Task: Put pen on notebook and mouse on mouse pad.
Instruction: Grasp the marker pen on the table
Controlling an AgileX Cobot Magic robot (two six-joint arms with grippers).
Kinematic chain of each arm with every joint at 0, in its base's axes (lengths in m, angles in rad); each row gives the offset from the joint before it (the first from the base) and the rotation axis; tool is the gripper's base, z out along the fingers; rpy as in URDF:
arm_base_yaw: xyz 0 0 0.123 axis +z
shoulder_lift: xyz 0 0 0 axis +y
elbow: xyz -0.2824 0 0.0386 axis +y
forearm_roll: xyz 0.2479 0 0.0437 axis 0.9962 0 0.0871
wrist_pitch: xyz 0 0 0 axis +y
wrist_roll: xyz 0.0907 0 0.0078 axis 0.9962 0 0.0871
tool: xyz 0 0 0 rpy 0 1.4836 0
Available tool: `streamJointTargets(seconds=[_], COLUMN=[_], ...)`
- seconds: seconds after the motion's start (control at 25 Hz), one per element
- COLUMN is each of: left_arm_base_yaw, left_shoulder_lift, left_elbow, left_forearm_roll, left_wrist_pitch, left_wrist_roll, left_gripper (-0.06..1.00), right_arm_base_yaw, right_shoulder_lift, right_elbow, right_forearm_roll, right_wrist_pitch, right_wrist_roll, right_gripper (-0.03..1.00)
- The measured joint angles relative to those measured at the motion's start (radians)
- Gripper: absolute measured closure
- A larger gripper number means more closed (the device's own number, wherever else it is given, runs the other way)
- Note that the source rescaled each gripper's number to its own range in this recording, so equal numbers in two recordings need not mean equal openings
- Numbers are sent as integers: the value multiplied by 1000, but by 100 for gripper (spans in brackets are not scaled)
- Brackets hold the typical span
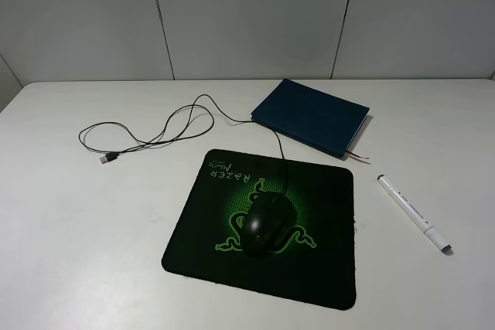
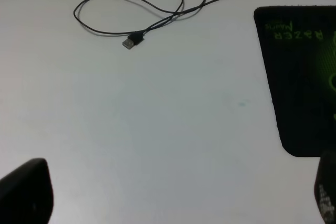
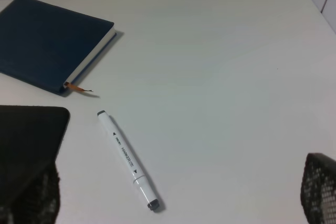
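The glossy black mouse (image 1: 264, 224) rests on the black mouse pad (image 1: 325, 268) over its green logo. Its thin cable (image 1: 166, 129) loops across the table to a USB plug (image 1: 107, 158), which also shows as the USB plug (image 2: 130, 41) in the left wrist view beside the mouse pad (image 2: 302, 77). The dark blue notebook (image 1: 311, 116) lies closed behind the pad. The white pen (image 1: 413, 212) lies on the table right of the pad. In the right wrist view the pen (image 3: 127, 159) lies apart from the notebook (image 3: 47, 40). My left gripper (image 2: 173, 192) and right gripper (image 3: 178, 195) are open, empty, above the table.
The white table (image 1: 77, 237) ends at a grey panelled wall (image 1: 247, 13). The notebook's reddish ribbon (image 3: 79, 88) sticks out toward the pen. Neither arm shows in the high view.
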Motion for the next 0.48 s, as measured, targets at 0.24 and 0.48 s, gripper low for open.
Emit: streamJointTargets(seconds=[0.24, 0.48], left_arm_base_yaw=[0, 0], left_shoulder_lift=[-1, -1], left_elbow=[0, 0], left_forearm_roll=[3, 3], left_wrist_pitch=[0, 0], left_wrist_roll=[0, 0], left_gripper=[-6, -6], right_arm_base_yaw=[0, 0], right_shoulder_lift=[0, 0], right_elbow=[0, 0], right_forearm_roll=[0, 0], right_wrist_pitch=[0, 0], right_wrist_roll=[0, 0], right_gripper=[-3, -3])
